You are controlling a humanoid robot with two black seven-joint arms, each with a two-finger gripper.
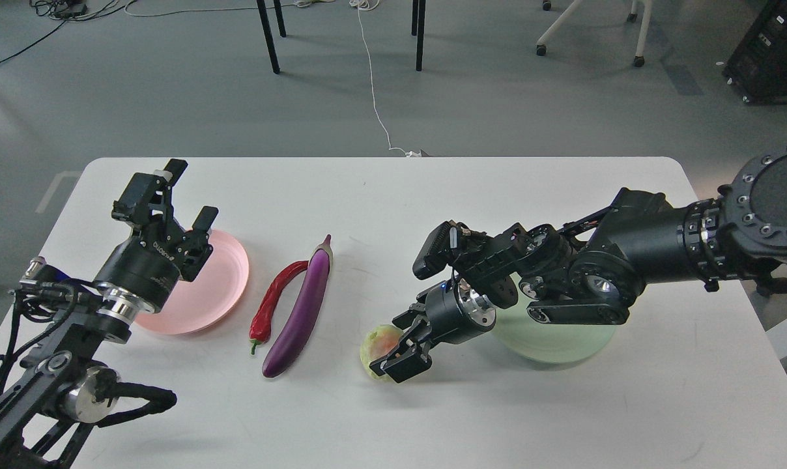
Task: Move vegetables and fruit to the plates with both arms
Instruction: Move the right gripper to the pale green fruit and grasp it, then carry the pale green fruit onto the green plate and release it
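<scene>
At the front middle of the white rectangular worktop [380,195], the round yellow-green fruit with a reddish blush [378,346] was against the tip of my right tool [406,348]. That black two-finger tool reached down and to the left from the right arm, its fingers apart with one above and one below the fruit's right side; I could see them at the fruit, but I could not tell whether they actually pressed it. The fruit was just left of the shallow round pale green plate [556,342], which the right wrist partly hid.

My left tool [184,195] hung over the far left edge of the shallow round pink plate [204,286], pointing up and away, its two black fingers spread apart and holding nothing.

Between the two plates lay the long glossy purple eggplant [300,312], stem end away from me, and touching its left side near the top, the thin curved red chili pepper [273,303] with its green stem toward me. Both were well apart from either tool.
</scene>
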